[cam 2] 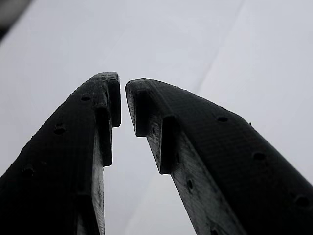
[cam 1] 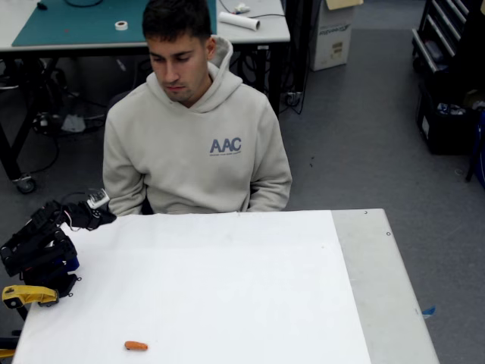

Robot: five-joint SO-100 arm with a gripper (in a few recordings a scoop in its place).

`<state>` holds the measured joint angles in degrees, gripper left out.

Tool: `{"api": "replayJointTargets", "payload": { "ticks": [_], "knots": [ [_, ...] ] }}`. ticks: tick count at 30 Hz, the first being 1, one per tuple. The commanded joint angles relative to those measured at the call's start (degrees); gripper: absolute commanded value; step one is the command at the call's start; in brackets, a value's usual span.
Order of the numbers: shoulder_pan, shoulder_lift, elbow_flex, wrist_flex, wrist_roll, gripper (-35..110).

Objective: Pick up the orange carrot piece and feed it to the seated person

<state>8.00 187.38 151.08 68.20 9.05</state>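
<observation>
The orange carrot piece (cam 1: pixel 136 346) lies on the white table sheet (cam 1: pixel 227 288) near the front edge, left of centre. The seated person (cam 1: pixel 195 148), in a light beige hoodie with blue "AAC" lettering, sits behind the table's far edge and looks down. My black arm is folded at the table's left edge, and my gripper (cam 1: pixel 97 215) is at the far left corner, well away from the carrot. In the wrist view my gripper (cam 2: pixel 122 95) has its two black fingers almost tip to tip over the white sheet, with nothing between them.
A yellow plastic clamp (cam 1: pixel 29 294) holds the arm's base at the left edge. A bare grey strip of table (cam 1: pixel 379 288) runs along the right side. Behind the person stands a desk with a teal mat (cam 1: pixel 83 23).
</observation>
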Motion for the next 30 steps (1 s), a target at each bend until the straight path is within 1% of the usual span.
{"api": "replayJointTargets", "payload": {
  "ticks": [1,5,13,19,30],
  "knots": [
    [0.79,-0.26,-7.65,0.88,0.53,-3],
    [2.72,-5.45,-11.60,0.88,0.62,-3],
    [12.48,-24.08,-26.10,0.88,0.53,-3],
    [15.38,-34.37,-34.45,0.88,0.53,-3],
    [21.09,-48.69,-39.20,0.79,0.53,-3]
  ]
}}
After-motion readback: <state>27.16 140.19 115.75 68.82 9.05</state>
